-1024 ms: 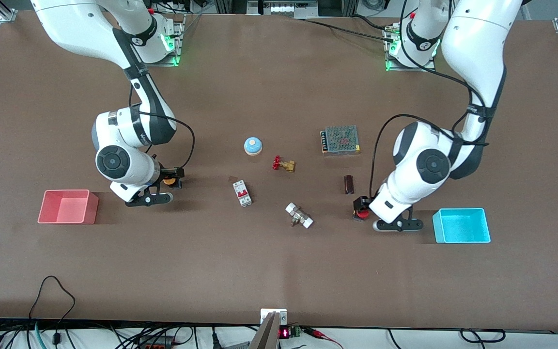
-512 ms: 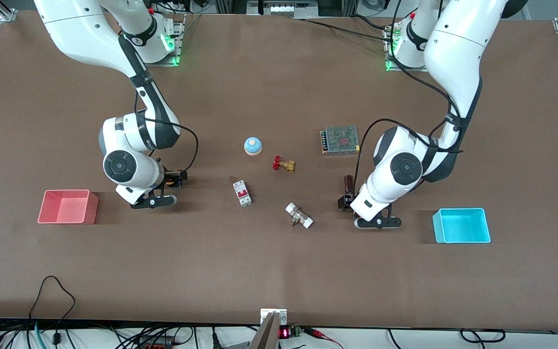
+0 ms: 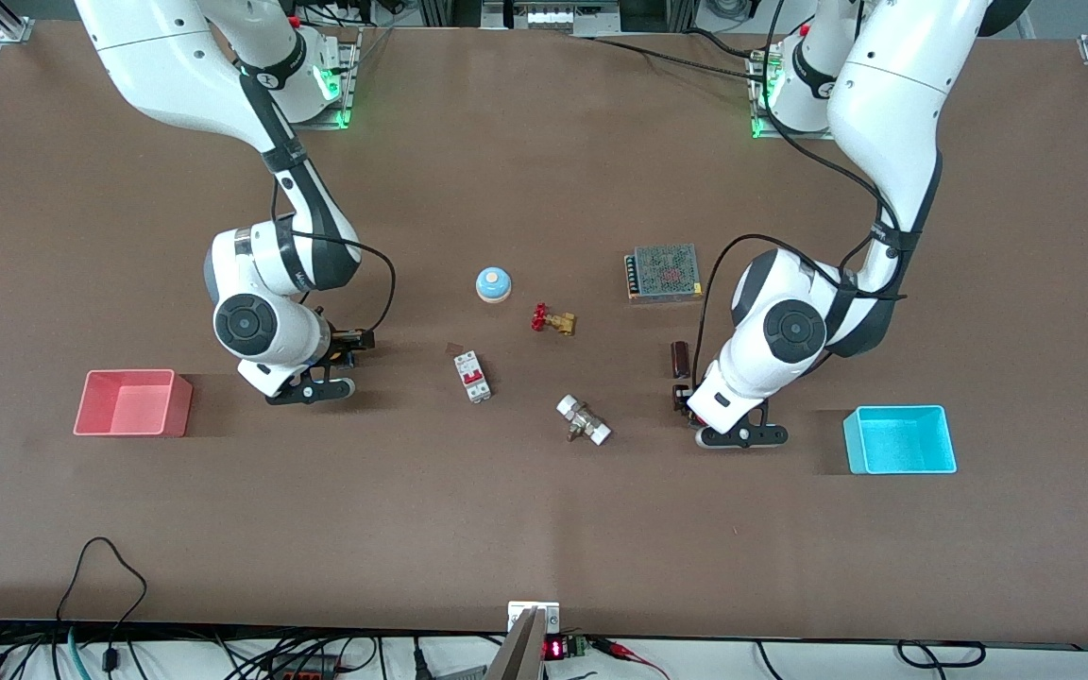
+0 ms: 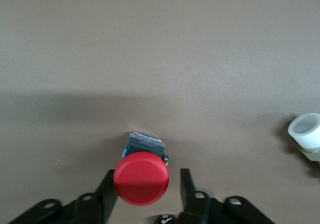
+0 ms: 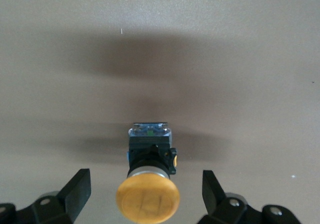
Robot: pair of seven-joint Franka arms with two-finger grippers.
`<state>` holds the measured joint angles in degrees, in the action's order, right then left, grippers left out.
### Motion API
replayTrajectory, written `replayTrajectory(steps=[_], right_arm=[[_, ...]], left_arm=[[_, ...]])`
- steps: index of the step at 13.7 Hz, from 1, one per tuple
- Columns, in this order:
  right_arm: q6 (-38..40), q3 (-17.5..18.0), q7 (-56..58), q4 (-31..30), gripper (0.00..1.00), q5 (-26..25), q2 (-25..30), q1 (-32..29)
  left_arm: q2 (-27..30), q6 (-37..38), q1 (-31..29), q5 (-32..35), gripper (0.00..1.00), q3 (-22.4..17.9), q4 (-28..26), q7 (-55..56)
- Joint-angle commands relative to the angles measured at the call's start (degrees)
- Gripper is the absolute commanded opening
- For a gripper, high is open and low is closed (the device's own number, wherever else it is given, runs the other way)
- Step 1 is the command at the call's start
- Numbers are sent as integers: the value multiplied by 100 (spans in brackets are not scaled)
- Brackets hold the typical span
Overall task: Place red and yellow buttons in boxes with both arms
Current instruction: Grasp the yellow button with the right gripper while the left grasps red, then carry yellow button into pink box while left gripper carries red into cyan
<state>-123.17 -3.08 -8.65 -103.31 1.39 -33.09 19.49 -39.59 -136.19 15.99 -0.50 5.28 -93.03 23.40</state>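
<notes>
The red button (image 4: 141, 179) stands on the table between the spread fingers of my left gripper (image 4: 148, 173); one finger is at the cap's edge and the other stands clear of it. The yellow button (image 5: 148, 199) stands between the wide-open fingers of my right gripper (image 5: 145, 173), touching neither. In the front view both buttons are hidden under the hands. There my left gripper (image 3: 680, 395) is low over the table, partway toward the centre from the cyan box (image 3: 903, 444). My right gripper (image 3: 353, 346) is low, partway toward the centre from the pink-red box (image 3: 128, 406).
Between the arms lie a blue-domed bell (image 3: 493, 283), a red-handled brass valve (image 3: 552, 320), a white-and-red circuit breaker (image 3: 472, 375) and a white-ended fitting (image 3: 583, 420), whose end shows in the left wrist view (image 4: 306, 134). A power supply (image 3: 664, 272) and a small dark block (image 3: 681, 359) lie by my left arm.
Both arms have shifted toward the table's middle, the left arm more. The red and yellow caps that showed beside the grippers a second ago are now hidden under the hands.
</notes>
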Motion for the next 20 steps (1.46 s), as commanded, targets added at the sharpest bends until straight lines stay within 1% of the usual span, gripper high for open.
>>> replayTrajectory(steps=[1, 4, 6, 8, 9, 11, 13, 17, 18, 20], right_arm=[[-23, -8, 21, 109, 97, 80, -101, -7], [-23, -8, -58, 162, 89, 80, -188, -16], [-23, -8, -84, 162, 82, 89, -197, -24], [-23, -8, -129, 179, 77, 80, -189, -24], [12, -8, -155, 223, 65, 89, -189, -24], [30, -17, -391, 241, 63, 80, -189, -24], [30, -17, -383, 241, 53, 80, -197, -24], [56, -17, -322, 232, 47, 72, -189, -24], [57, -17, -296, 232, 41, 72, -189, -33], [57, -17, -278, 276, 33, 72, -154, -33]], left_arm=[[-66, -4, 80, 94, 43, -89, 136, 51], [-58, -4, 54, 94, 28, -89, 145, 95], [4, 5, -8, 103, 21, -98, 145, 86], [161, 22, -174, 103, 20, -107, 145, 95], [249, 40, -297, 112, 19, -107, 145, 77], [338, 57, -561, 112, 18, -106, 153, 25], [364, 58, -780, 129, 18, -98, 162, -19], [426, 215, -1211, 120, 18, -98, 241, -764], [478, 320, -1334, 112, 18, -89, 276, -1010], [540, 644, -1694, 77, 18, -63, 416, -1598]])
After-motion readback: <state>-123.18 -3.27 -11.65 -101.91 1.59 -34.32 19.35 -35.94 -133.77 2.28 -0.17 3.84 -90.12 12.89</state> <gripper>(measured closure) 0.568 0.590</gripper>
